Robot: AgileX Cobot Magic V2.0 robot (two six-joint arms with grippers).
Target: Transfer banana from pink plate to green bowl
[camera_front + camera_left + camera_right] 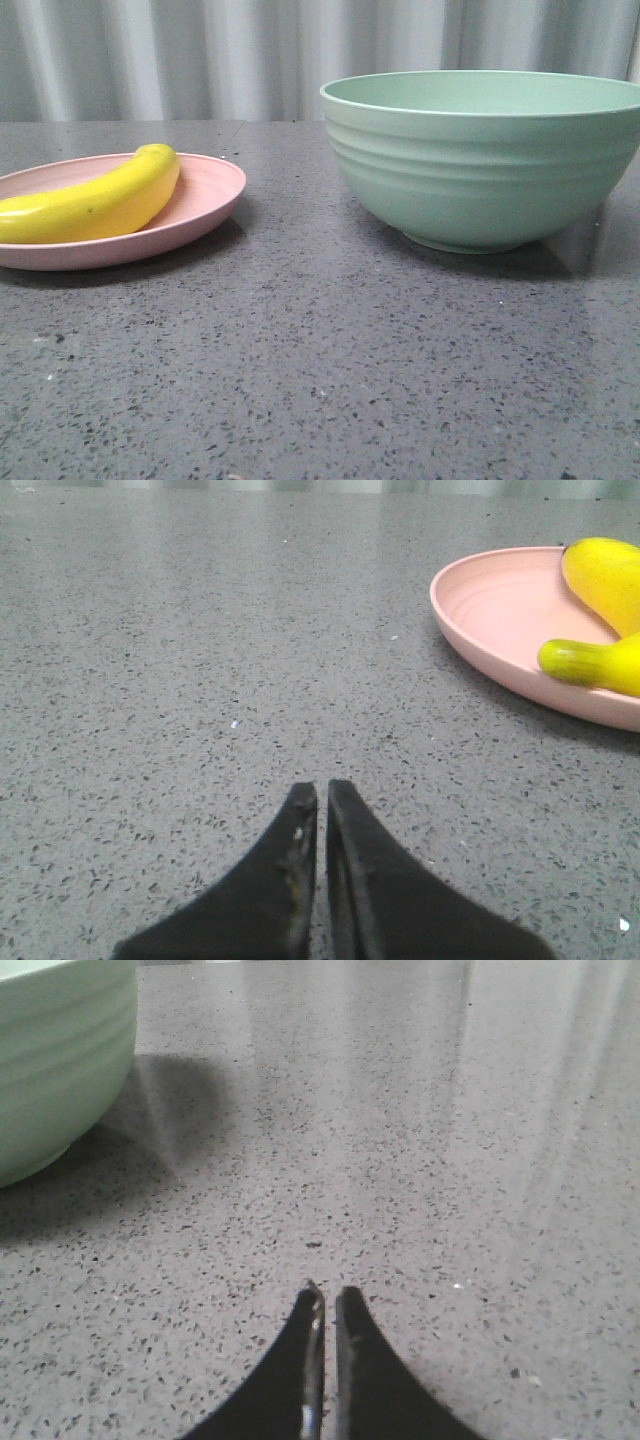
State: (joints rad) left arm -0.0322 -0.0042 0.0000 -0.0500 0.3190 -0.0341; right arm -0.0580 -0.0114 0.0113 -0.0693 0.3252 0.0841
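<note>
- Two pincers, both clenched with nothing in them: left pincer [322, 792] and right pincer [328, 1295] each sit low over bare bench [330, 370], jaws nearly touching.
- Banana [95, 205] lies on the pink plate [205, 205] at the left of the front view, so nothing's moved yet imo.
- Left pincer looks closest, plate at the right edge of its view. I'd release the jaws first, then grab the banana mid-body across its width.
- Green bowl [480, 165] stands at the right, well apart from the plate, and its tall wall needs a decent lift to clear.
- Nothing sits between them.
</note>
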